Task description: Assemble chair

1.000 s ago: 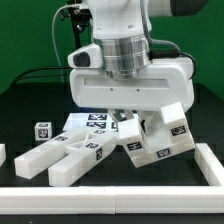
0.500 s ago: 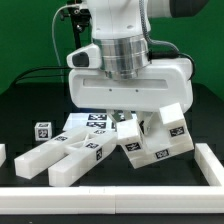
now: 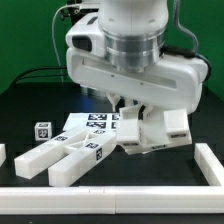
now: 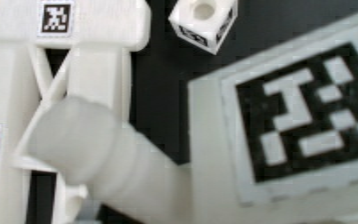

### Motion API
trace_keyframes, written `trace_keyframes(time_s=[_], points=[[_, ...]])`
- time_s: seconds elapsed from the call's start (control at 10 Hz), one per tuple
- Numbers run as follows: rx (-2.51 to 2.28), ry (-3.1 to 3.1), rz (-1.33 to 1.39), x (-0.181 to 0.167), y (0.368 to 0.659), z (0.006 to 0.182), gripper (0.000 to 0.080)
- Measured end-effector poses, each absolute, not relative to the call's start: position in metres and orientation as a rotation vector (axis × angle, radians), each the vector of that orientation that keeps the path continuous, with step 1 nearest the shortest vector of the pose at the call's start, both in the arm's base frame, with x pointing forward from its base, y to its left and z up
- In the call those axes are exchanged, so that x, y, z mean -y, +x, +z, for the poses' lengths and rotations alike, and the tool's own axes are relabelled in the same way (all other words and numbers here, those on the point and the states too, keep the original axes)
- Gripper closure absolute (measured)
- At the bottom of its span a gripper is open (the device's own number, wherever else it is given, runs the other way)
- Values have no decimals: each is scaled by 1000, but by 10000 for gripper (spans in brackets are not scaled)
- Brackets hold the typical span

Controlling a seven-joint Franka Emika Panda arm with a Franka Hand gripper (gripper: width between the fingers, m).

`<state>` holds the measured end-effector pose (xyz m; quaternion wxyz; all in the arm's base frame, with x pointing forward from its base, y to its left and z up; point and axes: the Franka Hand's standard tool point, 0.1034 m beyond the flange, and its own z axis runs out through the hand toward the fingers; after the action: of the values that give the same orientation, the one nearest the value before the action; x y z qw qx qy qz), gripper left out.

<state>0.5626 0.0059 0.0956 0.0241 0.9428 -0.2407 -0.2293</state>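
Chair part (image 3: pixel 163 136) in front of arm's hand; fingers (image 3: pixel 126 108) pinch it, tips unseen.

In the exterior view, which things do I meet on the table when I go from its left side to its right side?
From the left: white part cut off at the edge → small tagged cube → marker board → white part at the right edge. The forked chair part spans several, so I omit it.

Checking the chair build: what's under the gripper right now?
A glossy white blocky plastic chair part with black-and-white tags, tilted, apparently held by the gripper. The chair part partly covers the contact itself.
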Motion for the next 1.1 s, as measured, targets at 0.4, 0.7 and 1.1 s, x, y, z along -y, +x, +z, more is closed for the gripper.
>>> trace_keyframes(time_s=[0.4,0.7,1.1], points=[[546,2869,-909,-6,547,95,505],[362,2828,-1107,-19,553,79,505],[487,2691,-1230,-14,549,81,505]])
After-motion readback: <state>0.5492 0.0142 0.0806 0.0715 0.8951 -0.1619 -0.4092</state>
